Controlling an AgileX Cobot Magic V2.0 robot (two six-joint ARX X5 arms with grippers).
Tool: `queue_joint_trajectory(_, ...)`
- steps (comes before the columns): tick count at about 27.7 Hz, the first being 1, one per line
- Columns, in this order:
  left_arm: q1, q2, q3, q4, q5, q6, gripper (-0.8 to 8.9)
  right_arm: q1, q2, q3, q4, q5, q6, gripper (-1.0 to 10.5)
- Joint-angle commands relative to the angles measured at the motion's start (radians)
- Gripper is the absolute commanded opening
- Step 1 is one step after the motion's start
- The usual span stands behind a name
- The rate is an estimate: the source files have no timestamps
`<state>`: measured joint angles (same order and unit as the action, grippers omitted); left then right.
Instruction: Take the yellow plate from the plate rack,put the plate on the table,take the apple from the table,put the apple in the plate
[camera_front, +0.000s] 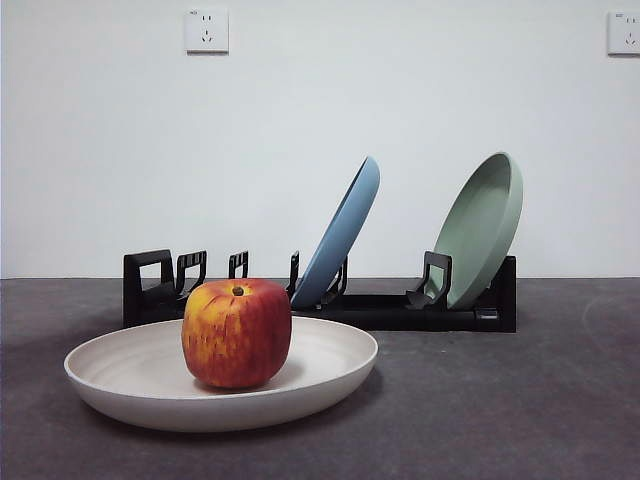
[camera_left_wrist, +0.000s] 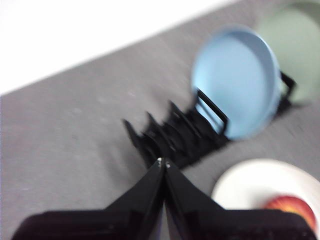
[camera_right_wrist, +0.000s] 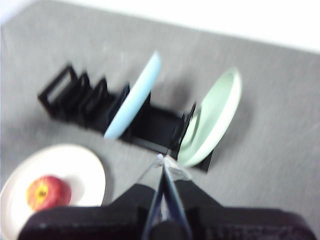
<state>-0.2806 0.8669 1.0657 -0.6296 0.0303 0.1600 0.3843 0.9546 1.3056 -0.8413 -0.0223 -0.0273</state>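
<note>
Both grippers, left gripper and right gripper, hang pinched together and empty, so the only risk I see is a low arm nudging the apple off the yellow plate.

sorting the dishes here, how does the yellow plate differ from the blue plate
The yellow plate lies flat on the table; the blue plate stands tilted on edge in the plate rack. The yellow plate is cream-coloured, the blue plate pale blue. The yellow plate holds the apple; the blue plate holds nothing. Both are round, shallow and matte.
</note>
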Motion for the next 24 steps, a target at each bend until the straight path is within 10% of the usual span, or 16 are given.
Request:
queue_joint_trajectory(1,0.043,-0.070,-0.075,0.063,0.005,-0.064,-0.09,-0.011,-0.084,-0.129,0.076,0.002,-0.004,-0.1)
queue_joint_trajectory(11,0.058,-0.483,-0.527,0.234,0.000,-0.194,-0.09,-0.010,-0.446,-0.698,0.401,0.006,0.135,-0.1)
queue_joint_trajectory(24,0.058,-0.613,-0.601,0.177,-0.003,-0.228,-0.02,-0.010,-0.542,-0.768,0.392,0.107,0.275,0.0)
